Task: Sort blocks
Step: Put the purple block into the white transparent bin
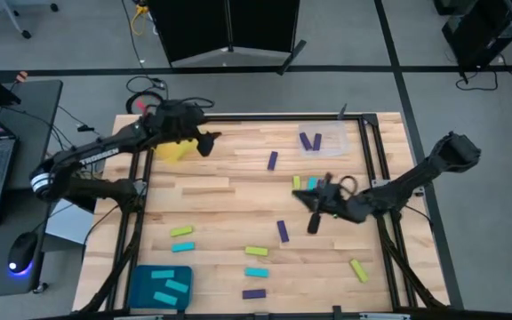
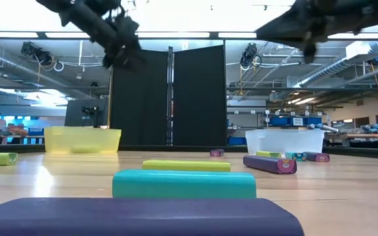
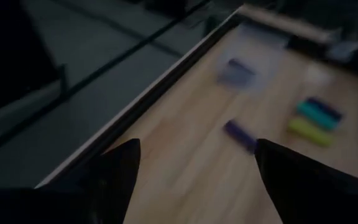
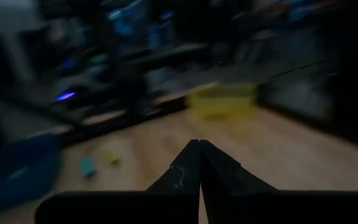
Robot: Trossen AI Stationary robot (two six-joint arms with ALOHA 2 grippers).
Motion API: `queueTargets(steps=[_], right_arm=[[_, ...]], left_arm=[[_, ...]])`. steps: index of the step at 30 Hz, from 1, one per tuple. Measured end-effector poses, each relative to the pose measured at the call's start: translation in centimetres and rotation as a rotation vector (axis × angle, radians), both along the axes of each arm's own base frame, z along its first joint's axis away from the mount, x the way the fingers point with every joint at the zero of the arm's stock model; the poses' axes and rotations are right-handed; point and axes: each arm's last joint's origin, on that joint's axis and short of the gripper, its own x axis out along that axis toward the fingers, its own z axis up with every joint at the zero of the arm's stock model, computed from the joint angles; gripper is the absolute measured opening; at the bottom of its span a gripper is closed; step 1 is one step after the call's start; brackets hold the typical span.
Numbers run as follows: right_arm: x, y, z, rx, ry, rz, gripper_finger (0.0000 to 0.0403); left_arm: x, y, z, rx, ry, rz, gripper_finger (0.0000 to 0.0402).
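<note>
High view: whole table (image 1: 229, 200) laid out. Left gripper (image 1: 208, 141) up just beside yellow tray (image 1: 172, 150), at far left corner of table. Right gripper (image 1: 315, 220) mid-table, toward clear tray (image 1: 325, 140) side, arm reaching in from right edge. Teal tray (image 1: 159, 287) at near left corner, three cyan blocks (image 1: 169, 286) inside. Two purple blocks (image 1: 310, 140) in clear tray. Rest of blocks loose on wood: purple one (image 1: 273, 160) near clear tray, yellow-green + cyan pair (image 1: 304, 182) just beside right gripper, purple (image 1: 283, 231) close to its near side, yellow-green/cyan/purple bars (image 1: 256, 272) toward near edge, a yellow-green one (image 1: 359, 269) near right edge.

Low view: adds height only. Both arms well above wood, nothing hanging from either. Purple block (image 2: 143, 216) fills foreground, cyan (image 2: 184, 184) and yellow-green (image 2: 186, 165) stacked behind it in depth. Yellow tray (image 2: 83, 139) and clear tray (image 2: 285, 140) at far edge.

Left wrist view: fingers (image 3: 120, 174) spread wide, nothing between. Beyond, purple block (image 3: 242, 135), cyan/yellow-green pair (image 3: 312, 122), blurred.

Right wrist view: fingers (image 4: 194, 165) pressed tip to tip, nothing pinched. Yellow tray (image 4: 222, 99) far off, blurred.

Blocks: small flat bars, rounded ends, three colours.
</note>
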Motion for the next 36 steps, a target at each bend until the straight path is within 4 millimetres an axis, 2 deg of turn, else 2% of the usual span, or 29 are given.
queueTargets(steps=[4,7,11,16,20,23,28,32,36], right_arm=[[3.0,0.4,-0.5,0.039,0.073,0.071,0.0013],[4.5,0.4,-1.5,0.121,0.216,0.014,0.0017],[5.5,0.7,-2.7,0.195,0.437,-0.077,0.0038],[6.9,1.7,-2.1,0.287,0.568,-0.109,0.0089],[8.6,3.0,-2.0,0.343,0.630,-0.058,0.0145],[9.5,3.7,-3.1,0.371,0.726,-0.071,0.0188],[9.9,4.0,-4.8,0.431,0.844,-0.215,0.0247],[10.4,4.3,-5.8,0.494,0.855,-0.262,0.0276],[10.6,4.4,-7.3,0.526,0.873,-0.319,0.0284]], left_arm=[[0.4,-1.5,0.7,0.012,-0.048,-0.075,0.0311],[0.5,-2.4,0.7,0.004,-0.037,-0.110,0.0303],[0.6,-3.2,0.9,0.006,-0.042,-0.141,0.0296],[0.6,-3.7,1.1,0.010,-0.046,-0.164,0.0293],[0.6,-3.7,1.1,0.011,-0.047,-0.161,0.0292],[0.6,-3.7,1.1,0.011,-0.047,-0.162,0.0292],[0.5,-3.7,0.9,0.002,-0.031,-0.162,0.0292],[0.4,-3.7,0.8,-0.004,-0.017,-0.162,0.0292],[0.4,-3.7,0.8,-0.006,-0.012,-0.162,0.0292]])
